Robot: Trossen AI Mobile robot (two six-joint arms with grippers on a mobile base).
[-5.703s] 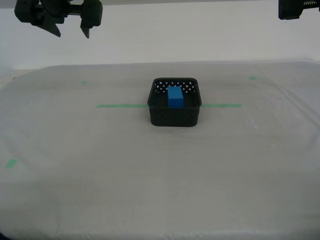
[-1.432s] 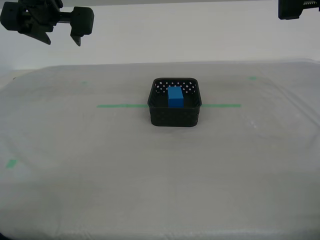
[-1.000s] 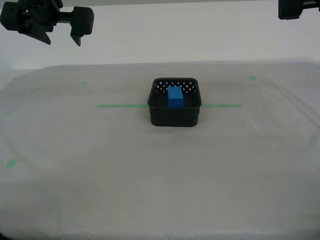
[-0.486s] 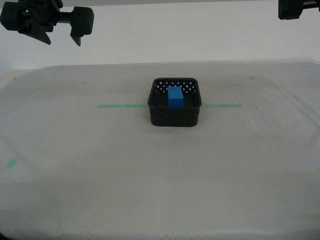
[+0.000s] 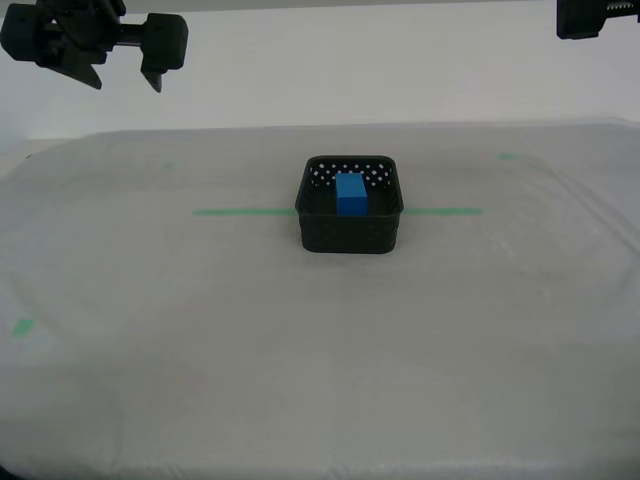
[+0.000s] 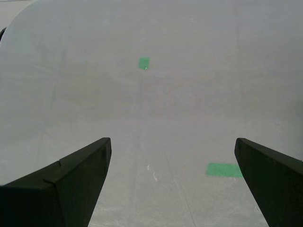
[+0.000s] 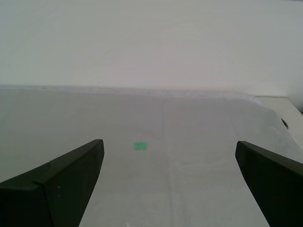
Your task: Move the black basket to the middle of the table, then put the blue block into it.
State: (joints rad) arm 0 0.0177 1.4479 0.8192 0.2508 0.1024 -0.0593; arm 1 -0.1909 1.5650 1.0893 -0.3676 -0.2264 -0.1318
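In the exterior view, the black basket (image 5: 350, 205) sits at the centre of the frame on the whitish surface (image 5: 320, 350): square, rounded at the corners, its walls pierced with round holes through which the pale sheeting shows at the far side. The blue block (image 5: 351, 194) stands inside it, bright and matte, its lower part hidden behind the near wall. A thin green tape line (image 5: 245, 211) runs across the frame and disappears behind the basket. At the upper left a dark tool (image 5: 124, 70) hangs well above the surface with its fingers apart and empty; at the upper right only a cut-off black corner of another arm (image 5: 597, 17) shows. Which arm is which I cannot tell. In the second wrist view, my second tool (image 6: 173, 177) is spread wide over bare sheeting with two small green tape marks (image 6: 144, 63); both fingers are cropped by the frame. In the first wrist view, my first tool (image 7: 169, 177) is likewise spread and empty, with one green mark (image 7: 140, 146) beyond it and a pale wall behind.
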